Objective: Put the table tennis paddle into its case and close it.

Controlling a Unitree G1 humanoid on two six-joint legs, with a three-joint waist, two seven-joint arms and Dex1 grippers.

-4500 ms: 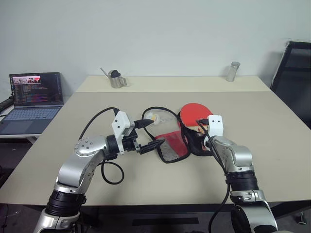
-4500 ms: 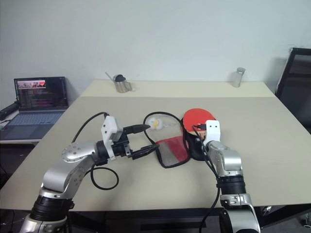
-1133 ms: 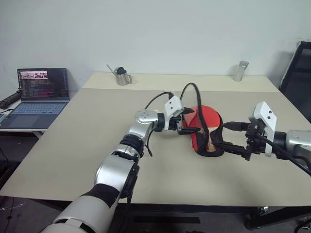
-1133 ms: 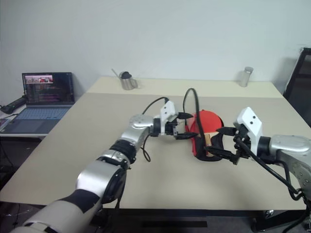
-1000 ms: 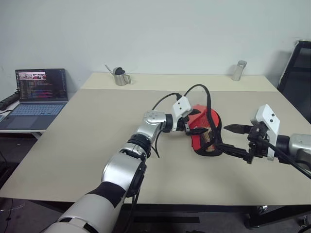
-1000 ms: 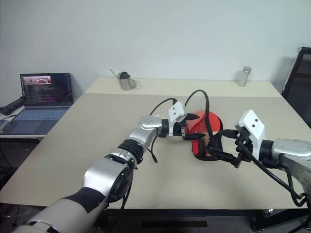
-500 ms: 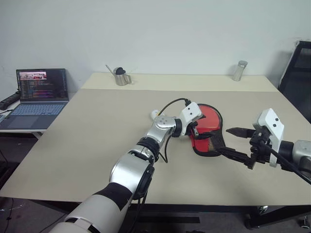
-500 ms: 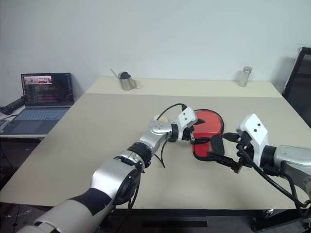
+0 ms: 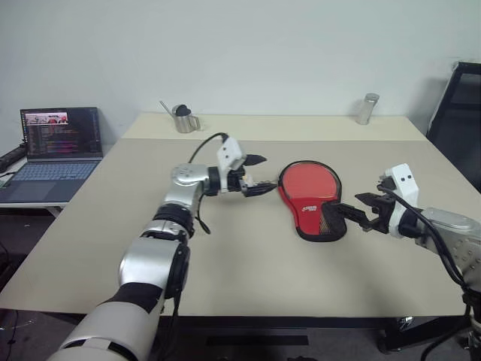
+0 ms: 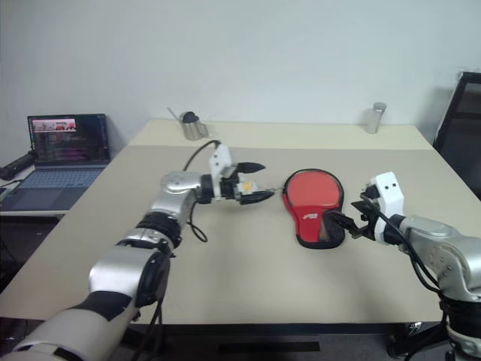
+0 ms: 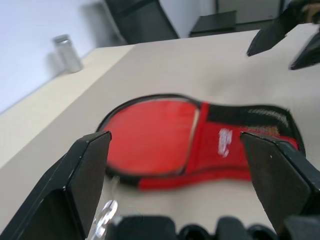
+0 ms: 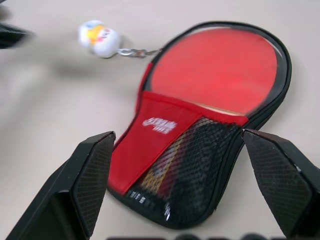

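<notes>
The case (image 9: 312, 203) lies flat at table (image 9: 225, 256) centre, long axis front-to-back, round end toward the far edge. Both the left gripper (image 9: 259, 174) and right gripper (image 9: 359, 211) are spread wide, empty.

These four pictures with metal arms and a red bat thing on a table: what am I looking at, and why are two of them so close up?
It is a two-armed robot seen through its own cameras. The two wide pictures come from its head, looking down over its arms. The two close ones come from cameras on its wrists; the black wedges at their edges are that arm's own fingers.

On the table lies a soft paddle-shaped case, red with a black mesh pocket, and the table tennis paddle sits inside it, red face showing. A small white charm hangs from the case on a chain.

The left end effector and right end effector are both open and hold nothing. Behind stand a laptop, a metal cup and a metal canister.
</notes>
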